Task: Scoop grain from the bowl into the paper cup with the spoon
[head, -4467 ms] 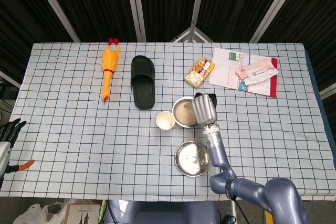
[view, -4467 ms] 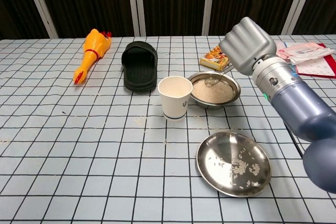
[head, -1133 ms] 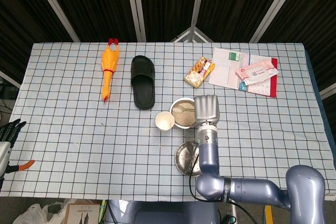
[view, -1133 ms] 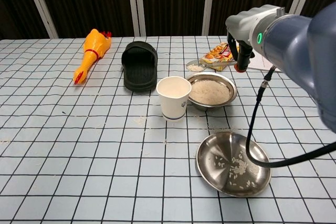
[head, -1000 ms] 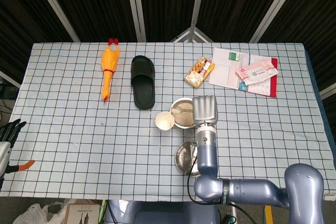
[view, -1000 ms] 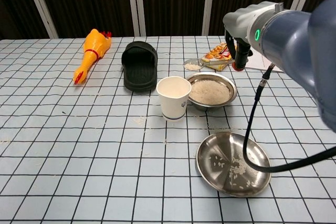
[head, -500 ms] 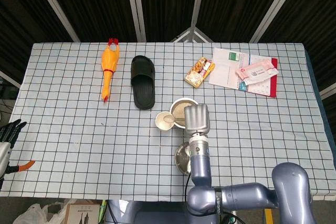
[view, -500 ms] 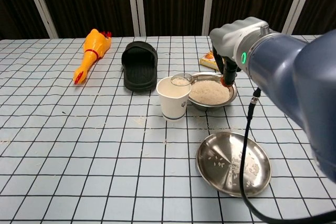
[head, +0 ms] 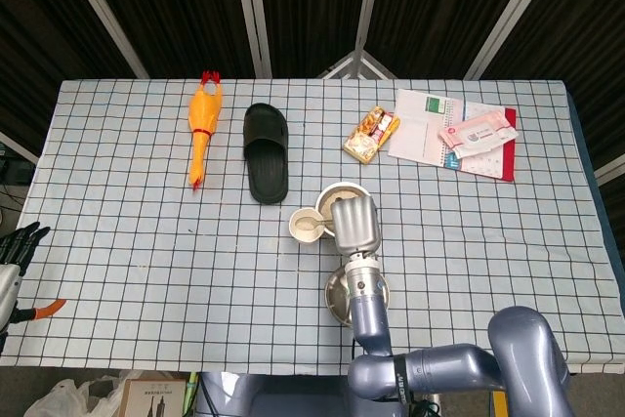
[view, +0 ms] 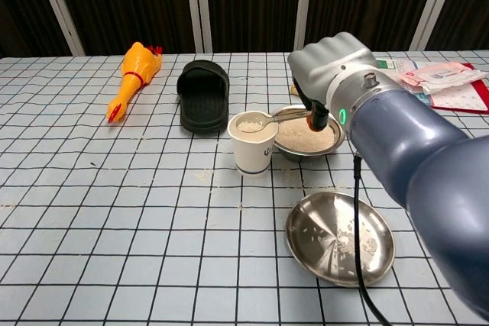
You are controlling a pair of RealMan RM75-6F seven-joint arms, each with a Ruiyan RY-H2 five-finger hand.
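A white paper cup (view: 254, 145) stands left of the steel bowl of grain (view: 309, 135), touching or nearly touching it. My right hand (view: 330, 72) holds the metal spoon (view: 263, 119) by its handle. The spoon's head lies over the cup's mouth, and grain shows inside the cup. In the head view the right hand (head: 354, 224) covers part of the bowl (head: 344, 190), and the cup (head: 306, 227) sits just left of it. My left hand (head: 20, 243) hangs off the table's left edge, far from everything, fingers apart and holding nothing.
A shallow steel plate (view: 340, 238) with a few stray grains lies in front of the bowl. A yellow rubber chicken (view: 132, 75) and a black slipper (view: 202, 95) lie at the back left. A snack packet (head: 371, 134), notebook (head: 426, 124) and wipes pack (head: 478, 132) lie at the back right.
The right hand lifted a spoonful of grain out of the bowl and carried it left. The spoon now sits over the cup, which has grain in it.
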